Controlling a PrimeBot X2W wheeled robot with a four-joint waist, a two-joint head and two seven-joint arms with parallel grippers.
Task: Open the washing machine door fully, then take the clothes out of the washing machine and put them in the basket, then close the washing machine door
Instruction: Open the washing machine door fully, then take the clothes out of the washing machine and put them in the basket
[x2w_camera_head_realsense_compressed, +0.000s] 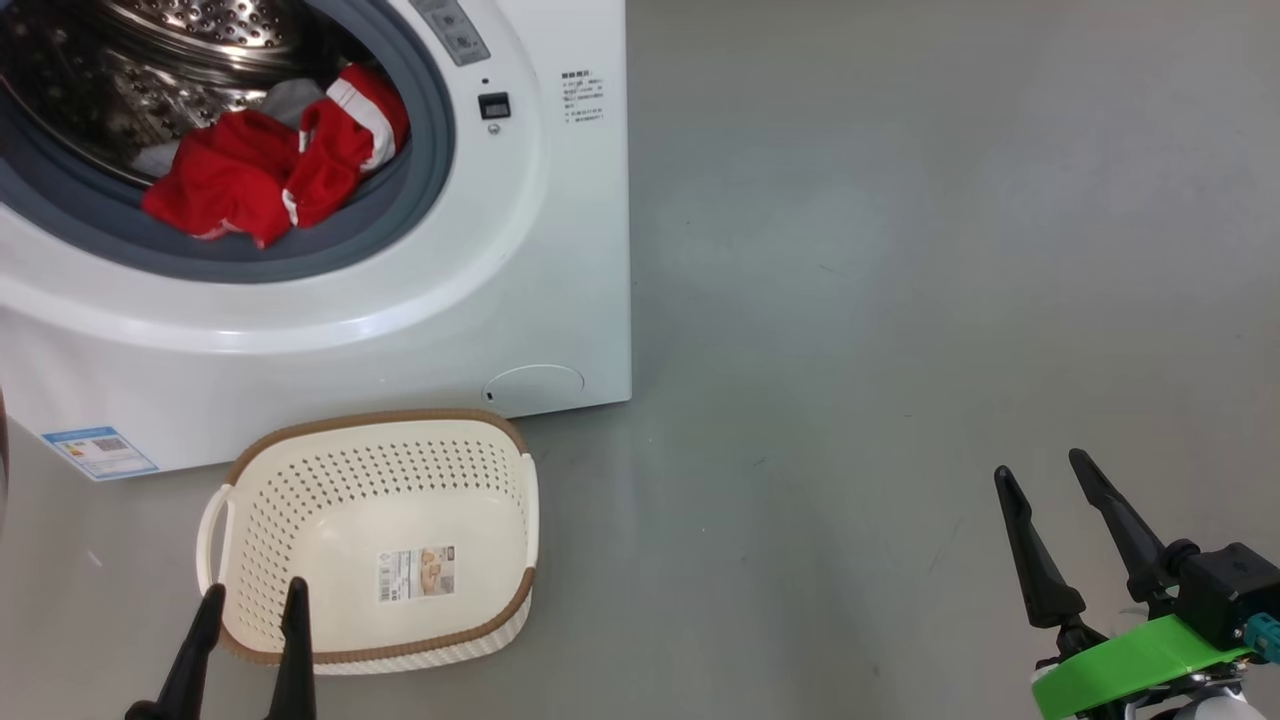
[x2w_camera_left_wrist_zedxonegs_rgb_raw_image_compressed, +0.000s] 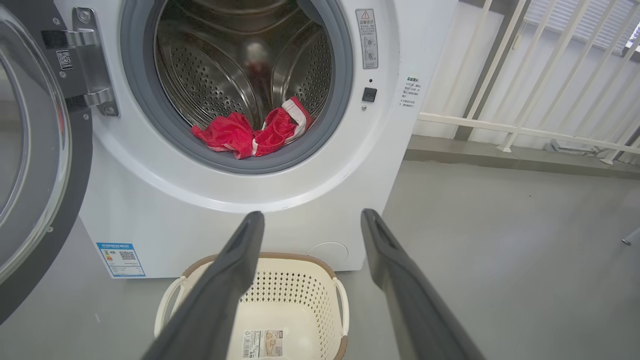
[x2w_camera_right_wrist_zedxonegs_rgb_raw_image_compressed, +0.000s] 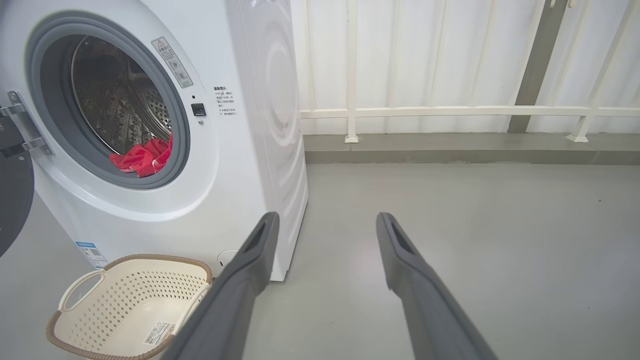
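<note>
The white washing machine (x2w_camera_head_realsense_compressed: 560, 250) stands with its door (x2w_camera_left_wrist_zedxonegs_rgb_raw_image_compressed: 30, 165) swung wide to the left on its hinge. Red clothes (x2w_camera_head_realsense_compressed: 270, 165) with white trim lie at the drum's front lip, over the grey gasket (x2w_camera_left_wrist_zedxonegs_rgb_raw_image_compressed: 250, 135). The cream basket (x2w_camera_head_realsense_compressed: 500, 470) sits on the floor before the machine, with just a paper label on its bottom. My left gripper (x2w_camera_head_realsense_compressed: 255, 600) is open and hangs over the basket's near rim. My right gripper (x2w_camera_head_realsense_compressed: 1045, 478) is open, well off to the right over bare floor. Both hold nothing.
A white railing (x2w_camera_right_wrist_zedxonegs_rgb_raw_image_compressed: 450, 111) and a low grey kerb (x2w_camera_right_wrist_zedxonegs_rgb_raw_image_compressed: 470, 150) run behind and to the right of the machine. Grey floor (x2w_camera_head_realsense_compressed: 900, 300) stretches to the machine's right. A blue label (x2w_camera_head_realsense_compressed: 98, 450) and a round service flap (x2w_camera_head_realsense_compressed: 533, 385) mark the machine's lower front.
</note>
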